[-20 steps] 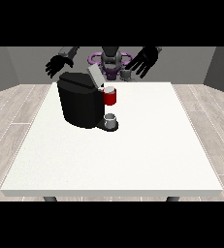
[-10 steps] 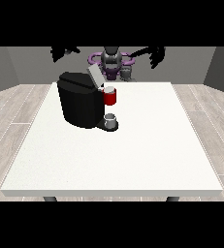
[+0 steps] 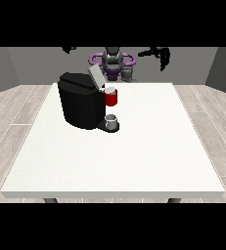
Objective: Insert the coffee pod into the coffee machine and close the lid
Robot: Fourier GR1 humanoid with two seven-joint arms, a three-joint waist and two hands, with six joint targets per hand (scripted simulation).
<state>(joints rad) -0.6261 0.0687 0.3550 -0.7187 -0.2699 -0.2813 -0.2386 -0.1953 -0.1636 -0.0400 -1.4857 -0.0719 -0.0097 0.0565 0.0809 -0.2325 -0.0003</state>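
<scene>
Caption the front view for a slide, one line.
Black coffee machine with raised lid on a white table; the robot's hands are lifted high behind it.

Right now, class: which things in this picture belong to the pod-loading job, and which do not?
Belong to the job:
coffee machine
its raised lid
red pod holder
hand at the view's right

Not part of it:
small grey cup on the machine's base
white table

light: even, bright | shadows: none seen under coffee machine (image 3: 82, 100) | glare: table (image 3: 134, 156) washed white
</scene>
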